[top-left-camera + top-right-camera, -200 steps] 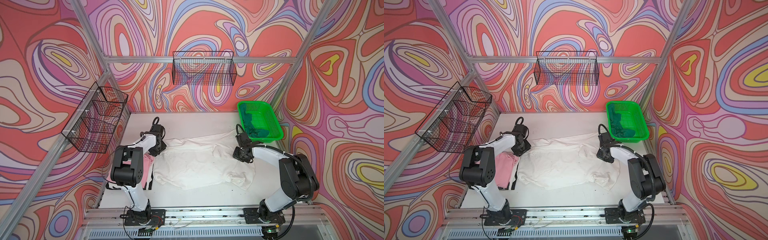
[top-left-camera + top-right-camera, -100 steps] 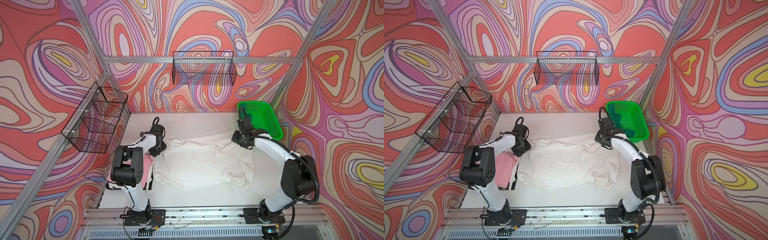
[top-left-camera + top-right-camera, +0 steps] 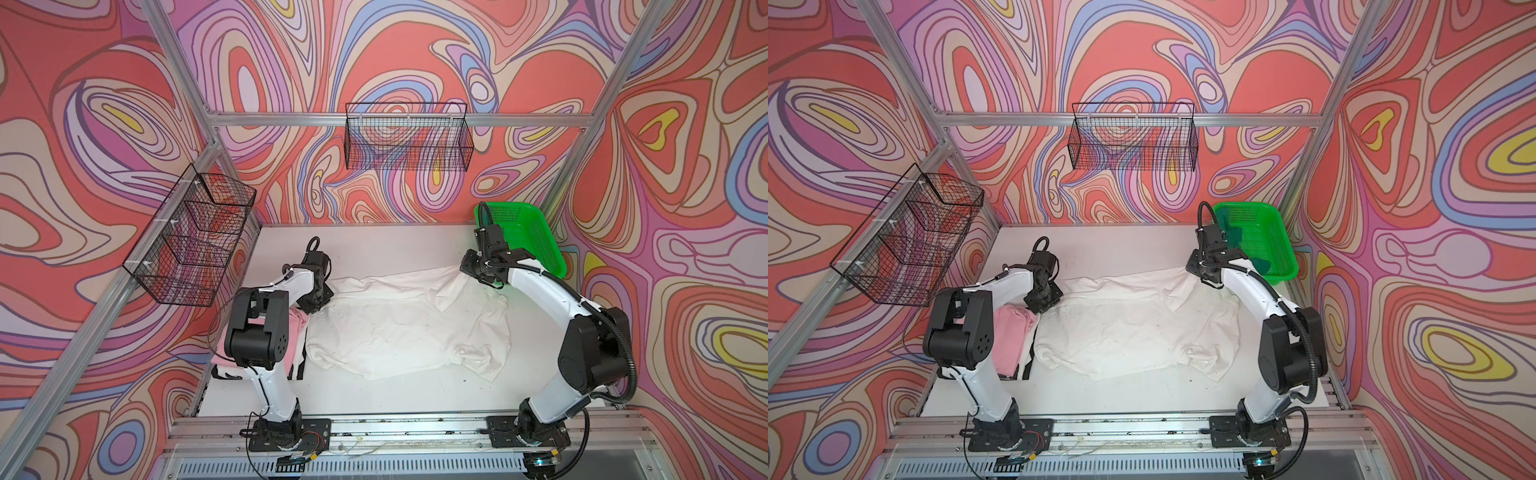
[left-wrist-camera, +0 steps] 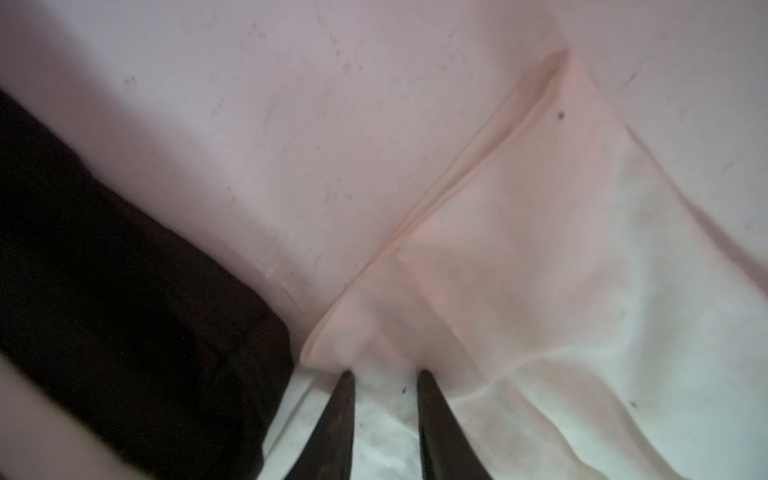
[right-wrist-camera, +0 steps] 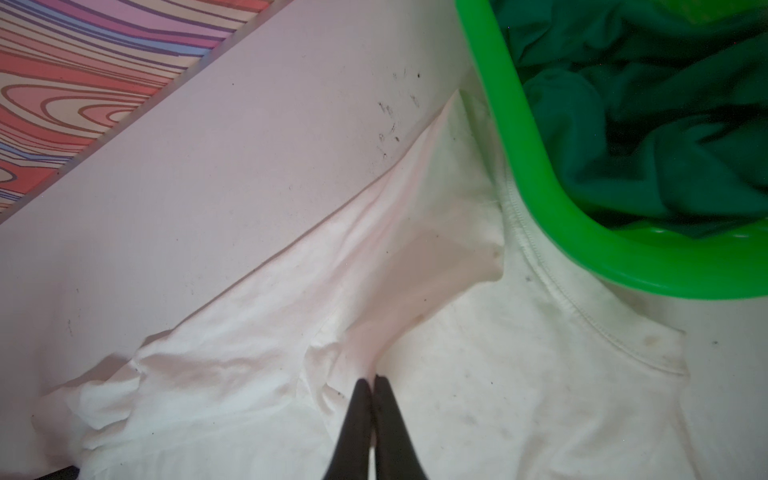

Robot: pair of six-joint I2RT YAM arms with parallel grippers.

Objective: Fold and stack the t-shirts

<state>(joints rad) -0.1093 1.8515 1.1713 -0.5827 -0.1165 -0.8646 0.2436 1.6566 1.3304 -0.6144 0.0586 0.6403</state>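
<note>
Obstacle: green basket [image 3: 540,237] (green shirt [image 5: 644,137] inside) against white shirt [image 3: 395,328].

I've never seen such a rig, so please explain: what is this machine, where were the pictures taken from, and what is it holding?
Two robot arms, a left arm and a right arm, stand at a white table. The wide pictures look down from overhead; the close-ups come from wrist cameras. A white t-shirt lies spread out, a pink t-shirt beside it, a dark green t-shirt in the green basket. The right gripper is pinched shut on the white shirt's edge. The left gripper, jaws a little apart, sits at the opposite edge; whether it grips is unclear.
</note>
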